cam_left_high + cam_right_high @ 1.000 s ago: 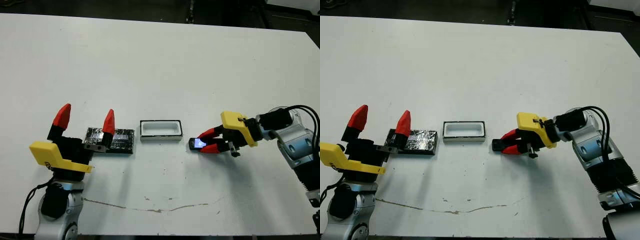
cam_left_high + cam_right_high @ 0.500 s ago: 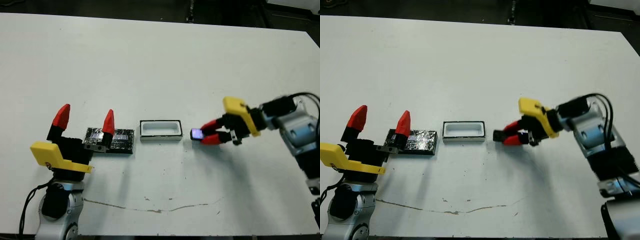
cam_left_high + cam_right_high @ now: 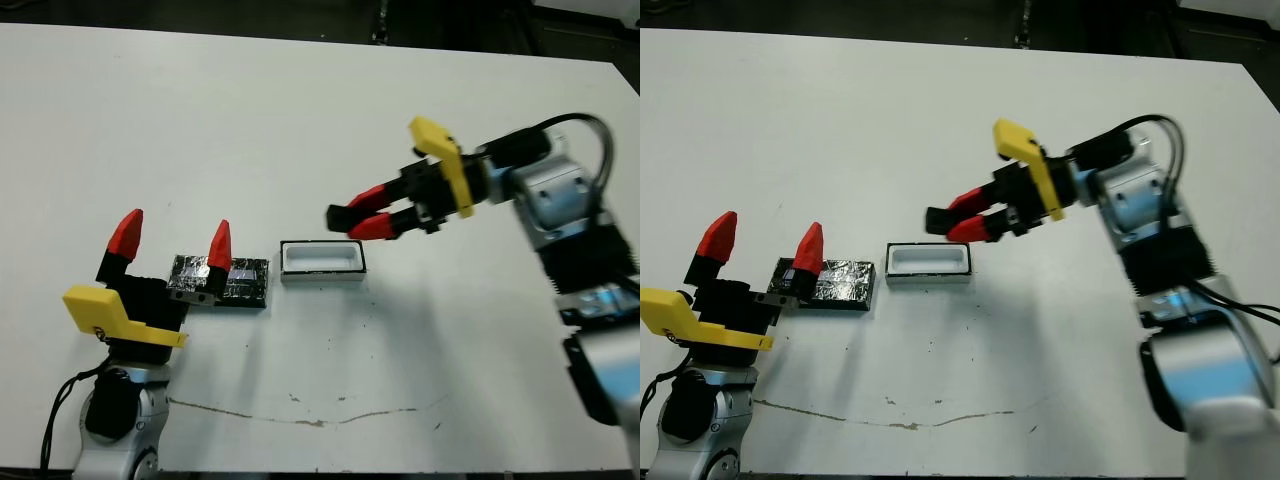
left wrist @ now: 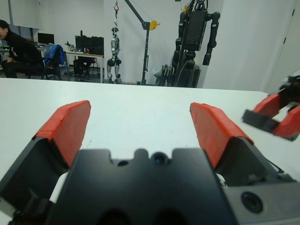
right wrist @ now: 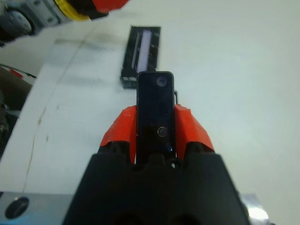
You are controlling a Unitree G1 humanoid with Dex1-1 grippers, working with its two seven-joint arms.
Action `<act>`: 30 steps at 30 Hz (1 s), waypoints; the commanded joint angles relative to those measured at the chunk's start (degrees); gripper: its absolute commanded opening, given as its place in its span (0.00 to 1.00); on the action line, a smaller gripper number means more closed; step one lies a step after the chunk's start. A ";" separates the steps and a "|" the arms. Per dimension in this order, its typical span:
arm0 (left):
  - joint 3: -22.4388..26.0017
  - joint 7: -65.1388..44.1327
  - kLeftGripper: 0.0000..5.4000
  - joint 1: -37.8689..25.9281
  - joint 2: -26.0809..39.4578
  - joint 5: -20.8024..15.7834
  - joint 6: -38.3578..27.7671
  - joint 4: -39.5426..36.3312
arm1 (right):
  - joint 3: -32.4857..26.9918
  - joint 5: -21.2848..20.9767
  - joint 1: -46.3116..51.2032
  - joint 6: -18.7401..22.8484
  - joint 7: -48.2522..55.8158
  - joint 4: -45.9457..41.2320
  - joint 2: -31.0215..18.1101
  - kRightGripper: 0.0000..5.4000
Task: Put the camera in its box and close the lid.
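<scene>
Right gripper (image 3: pixel 362 214) is clamped on the camera (image 5: pixel 155 108) by its long sides, in the air just above the box (image 3: pixel 321 261); looks light, rigid and slick, so mid-body grip seems right; left gripper (image 3: pixel 172 238) spread wide, holding nothing, by the lid (image 3: pixel 236 280).

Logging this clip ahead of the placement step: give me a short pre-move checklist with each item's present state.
1. Camera gripped by the right gripper: ok, fingers clamp both sides.
2. Camera clear of the table: ok, held up in the air.
3. Box open and vacant: ok, white inside shows.
4. Camera lined up over the box: cannot tell, it looks near the box's far right corner.
5. Lid out of the way: ok, flat on the table left of the box.
6. Left gripper free for the lid: ok, open, holding nothing.
</scene>
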 commanded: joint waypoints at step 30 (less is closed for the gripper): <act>-0.65 0.35 1.00 1.16 -0.24 -0.77 0.19 0.40 | 1.57 -8.90 -2.80 -12.98 -3.55 15.69 9.63 0.31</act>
